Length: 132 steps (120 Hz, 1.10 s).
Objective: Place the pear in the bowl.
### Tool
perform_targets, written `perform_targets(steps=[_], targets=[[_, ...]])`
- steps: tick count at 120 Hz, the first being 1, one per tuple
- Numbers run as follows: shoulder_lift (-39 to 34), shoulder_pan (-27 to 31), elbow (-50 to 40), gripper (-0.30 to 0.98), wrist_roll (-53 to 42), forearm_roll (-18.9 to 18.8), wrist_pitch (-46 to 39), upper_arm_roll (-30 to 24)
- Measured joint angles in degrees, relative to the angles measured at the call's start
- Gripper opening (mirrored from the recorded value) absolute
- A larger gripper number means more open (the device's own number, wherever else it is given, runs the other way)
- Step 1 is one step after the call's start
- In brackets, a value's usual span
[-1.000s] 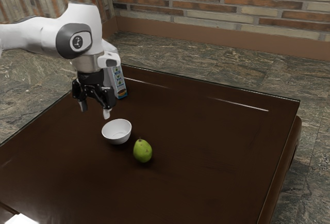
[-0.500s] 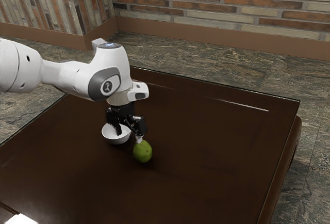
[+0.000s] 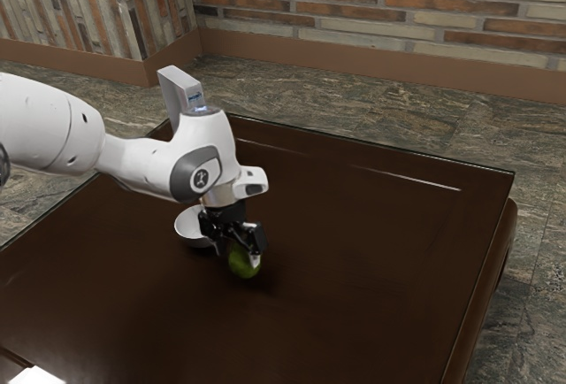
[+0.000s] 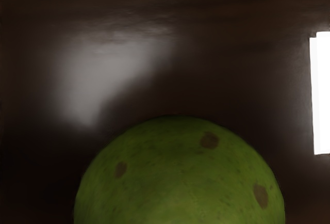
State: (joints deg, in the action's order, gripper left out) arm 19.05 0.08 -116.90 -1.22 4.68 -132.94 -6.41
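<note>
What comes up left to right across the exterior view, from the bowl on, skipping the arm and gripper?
White bowl → green pear → table's right edge → stone floor beyond it.

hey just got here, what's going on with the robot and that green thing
My one arm has its black gripper down at the green pear, which is to go in the white bowl. The pear is outside the bowl, low over or on the dark table; whether I have a grip on it, I can't tell from here.
</note>
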Motion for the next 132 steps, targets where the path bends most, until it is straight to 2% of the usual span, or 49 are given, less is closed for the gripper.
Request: perform_targets(steps=[32, 80, 90, 98, 110, 119, 132], targets=[[1.3, 0.5, 0.1, 0.67, -0.3, 0.4, -3.9, -0.6], [1.7, 0.5, 0.7, 0.32, 0.2, 1.1, -5.3, -0.7], [0.6, 0.6, 2.4, 0.26, 0.8, 0.8, -3.7, -0.5], [-1.2, 3.2, 4.4, 0.26, 1.1, 0.4, -1.1, 0.0], [-2.6, 5.4, 8.6, 0.24, 1.0, 0.1, 4.1, 4.9], [-2.6, 7.2, 9.7, 0.23, 0.6, 0.0, 7.0, 7.5], [0.0, 7.7, 12.3, 0.25, 0.0, 0.0, 9.6, 8.3]])
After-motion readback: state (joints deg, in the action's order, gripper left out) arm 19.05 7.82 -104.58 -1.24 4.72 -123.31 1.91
